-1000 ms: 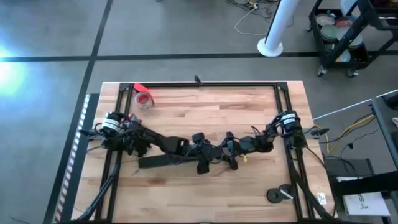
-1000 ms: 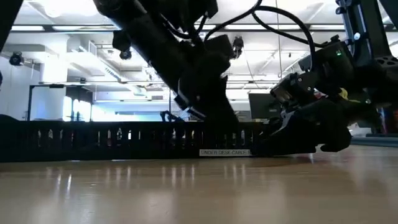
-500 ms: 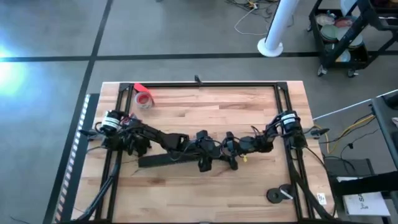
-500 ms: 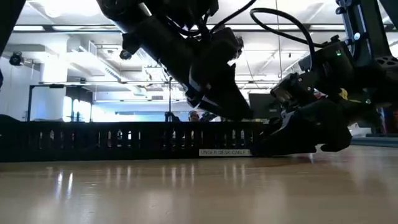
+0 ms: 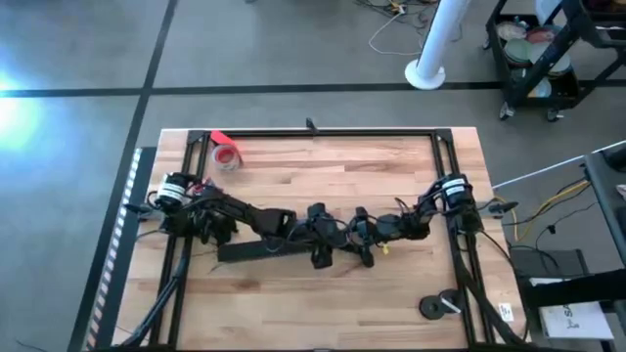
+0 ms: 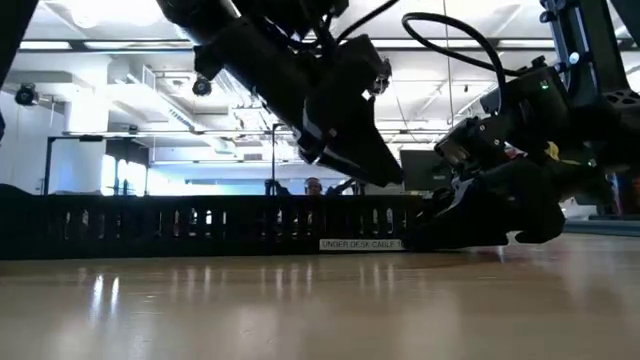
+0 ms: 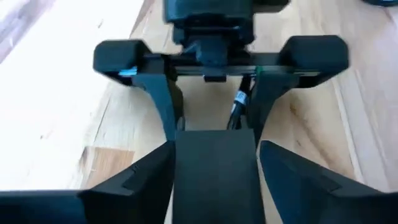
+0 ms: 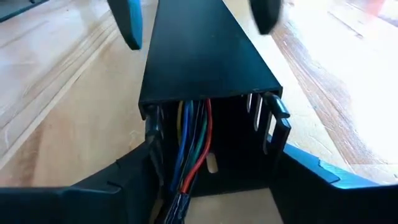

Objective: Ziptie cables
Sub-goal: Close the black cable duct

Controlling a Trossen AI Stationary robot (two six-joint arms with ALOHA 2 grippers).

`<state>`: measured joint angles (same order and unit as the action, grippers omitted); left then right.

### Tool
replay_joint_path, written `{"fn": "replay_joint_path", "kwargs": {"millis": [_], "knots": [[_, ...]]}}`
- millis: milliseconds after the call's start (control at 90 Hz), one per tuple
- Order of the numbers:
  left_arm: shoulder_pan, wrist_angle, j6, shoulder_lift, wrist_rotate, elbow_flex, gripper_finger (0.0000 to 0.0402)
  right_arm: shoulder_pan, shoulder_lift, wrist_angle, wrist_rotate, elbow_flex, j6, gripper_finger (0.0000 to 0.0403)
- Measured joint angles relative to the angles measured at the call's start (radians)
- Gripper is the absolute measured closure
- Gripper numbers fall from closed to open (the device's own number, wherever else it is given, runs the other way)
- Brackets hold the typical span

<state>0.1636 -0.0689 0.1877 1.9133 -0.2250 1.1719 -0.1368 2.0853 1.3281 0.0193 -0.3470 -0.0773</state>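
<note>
Presently, the cables [image 8: 193, 146] lie inside a long black duct [image 8: 199, 56], which rests flat on the table [image 5: 323, 166], left of middle and toward the near side. At the duct's open end I count at least four strands: blue, red, green and yellow. They run lengthwise under its cover. Further strands there are too dark to separate. I cannot make out the ziptie in any view.

My right gripper [image 8: 214, 162] sits low at that open right end of the duct. The forearm reaches in from the right-hand base toward the table's centre. Its fingers [image 8: 124, 180] are spread to the duct's width and close against both side walls, so it holds the duct.

My left gripper [image 7: 214, 155] comes in from the left-hand base, with the arm stretched along the duct. It faces the right gripper from close range. Its fingers [image 7: 146, 177] stand wide, one on each side of the duct's cover. The low view shows this gripper tilted downward and raised above the duct.

Other items counted:
- One red tape roll [image 5: 227, 154], at the far left corner.
- Two dark round objects [image 5: 437, 307], at the near right.
</note>
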Motion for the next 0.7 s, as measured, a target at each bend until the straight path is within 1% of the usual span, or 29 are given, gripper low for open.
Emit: {"fn": "replay_joint_path", "kwargs": {"millis": [178, 289, 589, 700], "knots": [[-0.006, 0.003, 0.009, 0.000, 0.001, -0.020, 0.0117, 0.000, 0.000, 0.000, 0.000, 0.000, 0.000, 0.0168], [-0.012, -0.013, 0.023, 0.006, 0.035, -0.023, 0.0096, 0.000, 0.000, 0.000, 0.000, 0.000, 0.000, 0.0165], [-0.018, -0.019, 0.021, 0.014, 0.052, -0.030, 0.0092, 0.000, 0.000, 0.000, 0.000, 0.000, 0.001, 0.0169], [-0.020, -0.033, 0.023, 0.045, 0.052, -0.028, 0.0092, 0.000, 0.000, 0.000, 0.000, 0.000, 0.002, 0.0168]]}}
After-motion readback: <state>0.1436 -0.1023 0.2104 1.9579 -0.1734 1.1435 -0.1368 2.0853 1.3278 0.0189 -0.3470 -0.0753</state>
